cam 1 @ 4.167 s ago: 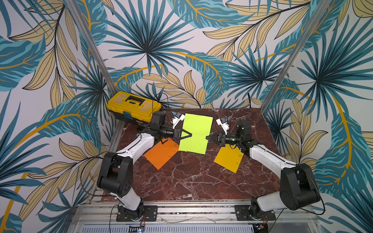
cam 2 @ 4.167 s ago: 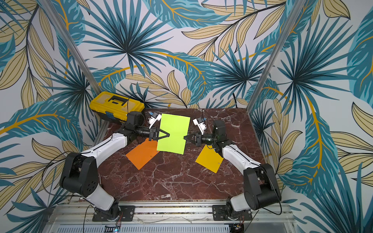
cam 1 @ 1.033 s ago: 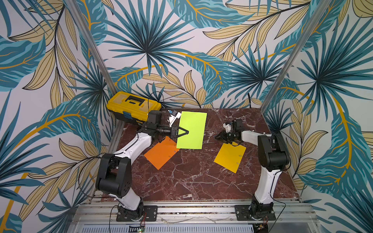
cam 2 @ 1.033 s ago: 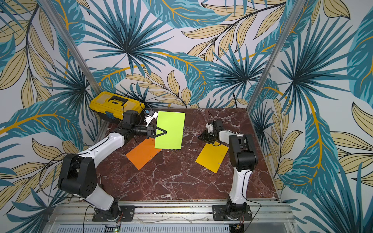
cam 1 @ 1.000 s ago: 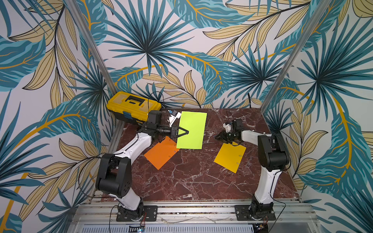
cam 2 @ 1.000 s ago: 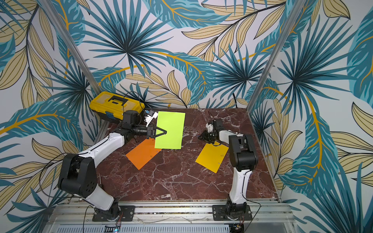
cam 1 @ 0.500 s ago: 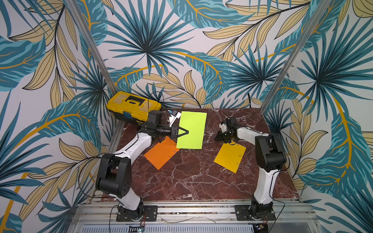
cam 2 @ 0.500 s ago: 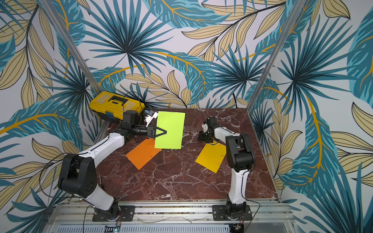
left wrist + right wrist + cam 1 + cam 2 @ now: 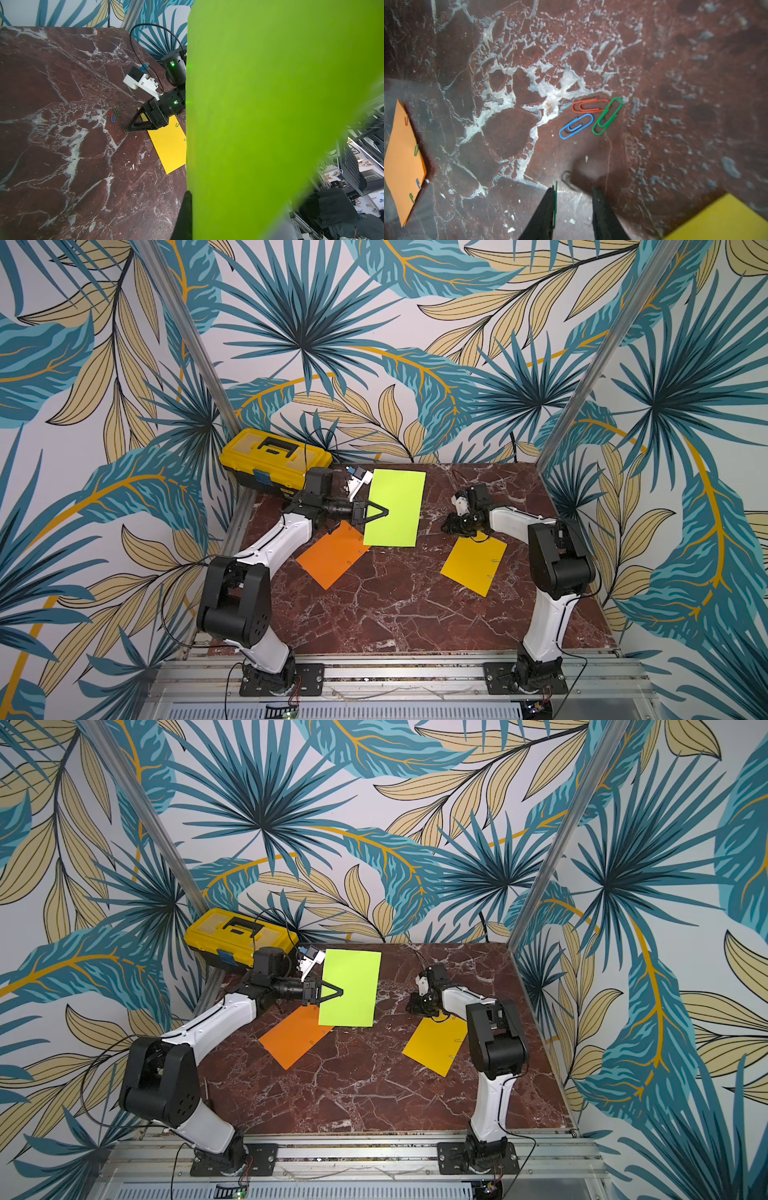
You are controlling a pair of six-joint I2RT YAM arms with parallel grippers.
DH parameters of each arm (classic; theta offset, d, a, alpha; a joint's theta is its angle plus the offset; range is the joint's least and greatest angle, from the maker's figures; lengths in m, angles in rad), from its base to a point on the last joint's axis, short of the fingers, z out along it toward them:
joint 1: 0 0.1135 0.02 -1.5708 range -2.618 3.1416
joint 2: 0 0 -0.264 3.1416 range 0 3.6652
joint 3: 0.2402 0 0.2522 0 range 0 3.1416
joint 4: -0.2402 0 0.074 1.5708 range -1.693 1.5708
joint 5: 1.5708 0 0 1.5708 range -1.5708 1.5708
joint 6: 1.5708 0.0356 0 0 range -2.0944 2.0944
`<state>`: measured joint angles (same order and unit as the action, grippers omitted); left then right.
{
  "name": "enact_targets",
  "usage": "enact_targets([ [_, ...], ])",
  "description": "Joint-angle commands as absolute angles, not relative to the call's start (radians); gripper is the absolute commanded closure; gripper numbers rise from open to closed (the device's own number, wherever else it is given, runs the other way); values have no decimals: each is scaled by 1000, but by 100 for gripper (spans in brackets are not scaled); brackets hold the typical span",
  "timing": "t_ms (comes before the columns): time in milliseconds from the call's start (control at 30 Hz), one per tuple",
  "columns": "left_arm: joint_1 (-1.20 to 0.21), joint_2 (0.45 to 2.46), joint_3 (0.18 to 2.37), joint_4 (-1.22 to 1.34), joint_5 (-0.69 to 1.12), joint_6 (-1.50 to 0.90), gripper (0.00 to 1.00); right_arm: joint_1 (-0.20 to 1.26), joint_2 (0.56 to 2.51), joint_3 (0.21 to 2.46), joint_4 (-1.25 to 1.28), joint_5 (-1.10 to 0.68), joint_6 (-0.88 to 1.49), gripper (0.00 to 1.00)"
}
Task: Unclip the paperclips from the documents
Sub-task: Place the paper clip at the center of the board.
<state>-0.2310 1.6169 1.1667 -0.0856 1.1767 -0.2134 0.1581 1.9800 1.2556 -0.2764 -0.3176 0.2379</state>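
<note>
Left gripper (image 9: 384, 513) closed on lime sheet (image 9: 399, 497), mid-frame in a top view. Right gripper (image 9: 573, 189) parted, green paperclip (image 9: 554, 204) against one jaw, three loose paperclips (image 9: 589, 116) just ahead.

Matt paper documents (image 9: 328, 560), colour-coated wire paperclips (image 9: 576, 125), polished veined marble table (image 9: 395, 605)

Toolbox (image 9: 276, 460) back left; loose paperclips (image 9: 589, 116) on table (image 9: 395, 605) between documents (image 9: 473, 564).
</note>
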Motion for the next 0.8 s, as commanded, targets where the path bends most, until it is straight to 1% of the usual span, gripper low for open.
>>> enact_targets([
  [0,-225,1604,1157,-69,1172,-202,100,174,1985,1266,-355,-230,214,67],
  [200,-225,1605,1155,-69,1171,-202,100,229,2048,1365,-484,-108,191,67],
  [400,-225,1602,1154,-69,1170,-199,100,269,2061,1370,-499,-36,181,67],
  [567,-225,1608,1156,-69,1172,-201,100,278,2044,1352,-480,-29,173,67],
  [767,-225,1606,1157,-68,1170,-201,100,314,2080,1376,-519,-26,147,67],
])
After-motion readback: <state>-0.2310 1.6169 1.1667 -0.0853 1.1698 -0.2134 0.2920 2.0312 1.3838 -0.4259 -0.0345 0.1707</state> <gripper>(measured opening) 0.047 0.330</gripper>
